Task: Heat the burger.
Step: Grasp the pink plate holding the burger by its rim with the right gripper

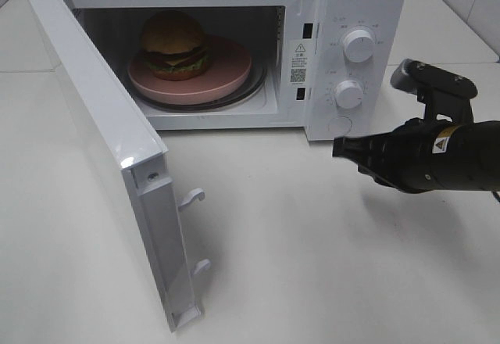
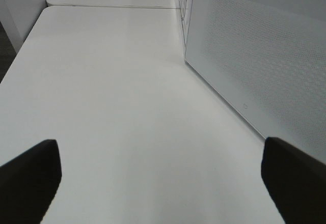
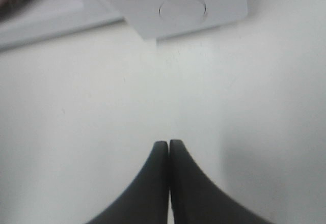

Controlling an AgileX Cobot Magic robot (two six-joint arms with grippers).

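Nearest, the microwave door [image 1: 101, 148] stands wide open toward seven o'clock. The left fingers [image 2: 30, 178], spread wide, hover over the table [image 2: 117, 91] just beside its outer face. I'd push flat near the free edge until the latches [image 1: 191, 198] catch. At three o'clock the right fingers [image 1: 341, 147], pressed together and empty, should stand clear of that swing. Farther, at eleven o'clock, the burger [image 1: 173, 43] sits on the pink plate [image 1: 226, 74] inside. The left arm is missing from the high view, and the markings round the dials [image 1: 358, 44] are unreadable.

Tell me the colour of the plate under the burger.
Pink. The plate under the burger shows best in the exterior high view.
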